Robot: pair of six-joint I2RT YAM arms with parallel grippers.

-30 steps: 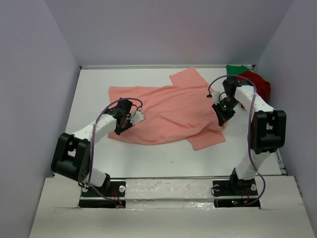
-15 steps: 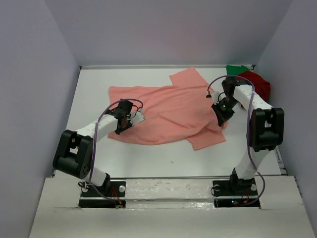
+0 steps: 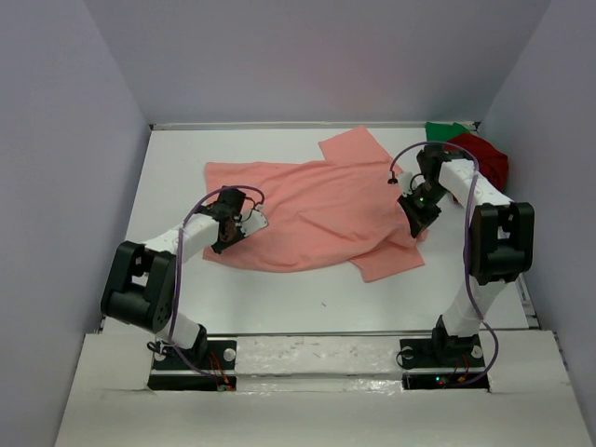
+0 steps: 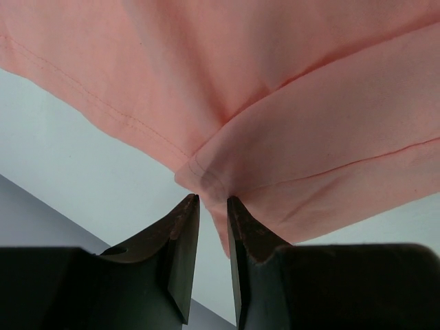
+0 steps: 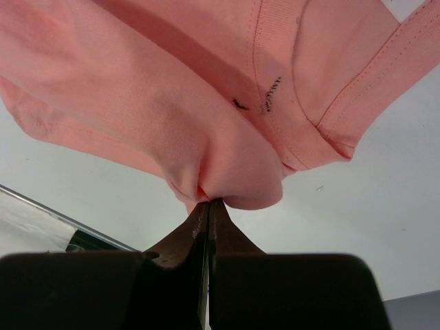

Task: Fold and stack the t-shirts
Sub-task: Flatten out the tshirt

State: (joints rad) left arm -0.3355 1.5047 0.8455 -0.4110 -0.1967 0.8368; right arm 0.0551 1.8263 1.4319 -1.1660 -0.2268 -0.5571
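The salmon-pink t-shirt lies spread and rumpled across the middle of the table. My left gripper is at its near-left hem. In the left wrist view its jaws stand a narrow gap apart, with a folded corner of the pink shirt right at the tips. My right gripper is at the shirt's right side, and in the right wrist view it is shut on a bunched fold of the shirt. The dark red t-shirt and the green t-shirt lie crumpled in the far right corner.
Grey walls close in the white table on the left, back and right. A raised ledge runs along the near edge by the arm bases.
My left gripper has shifted a little to the left along the shirt's near hem. The right gripper holds its place on the cloth.
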